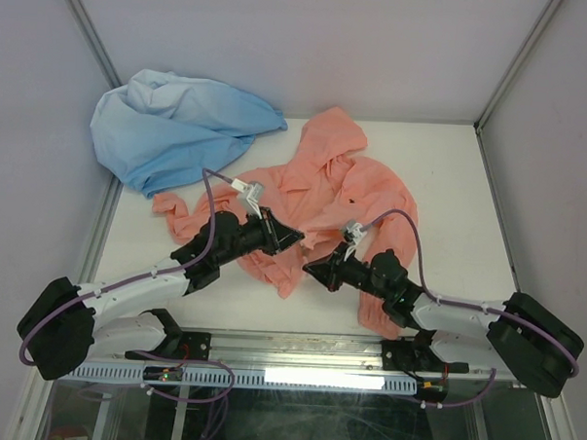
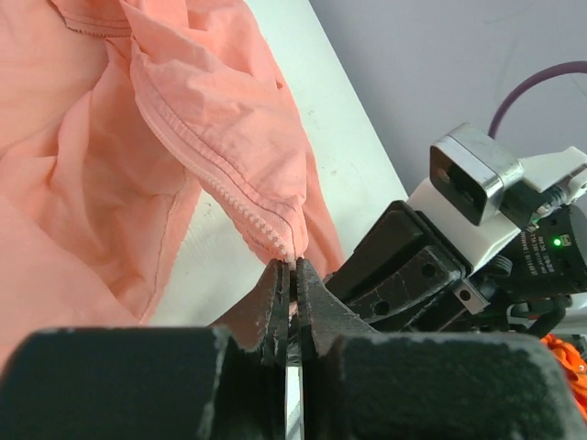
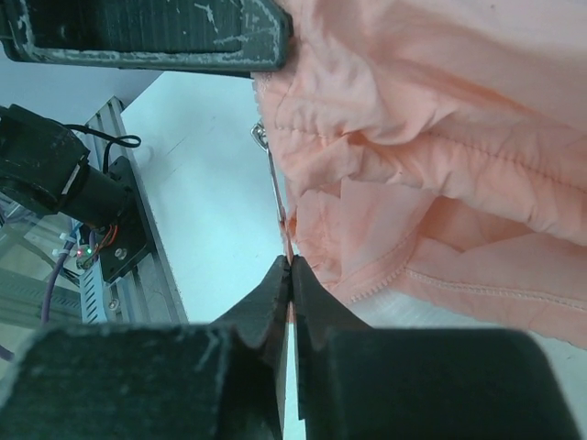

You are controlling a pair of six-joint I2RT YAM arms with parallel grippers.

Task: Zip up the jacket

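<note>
At the jacket hem, the left end effector pinches 1 zip edge and the right end effector is at the zip's pull tab; zip not yet joined.

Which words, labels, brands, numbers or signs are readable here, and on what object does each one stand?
No text can be read with certainty.
Small white print on the right arm's black housing: too small to read.
Small dark mark on the chest of the jacket: too small to tell if it is a logo.
</note>
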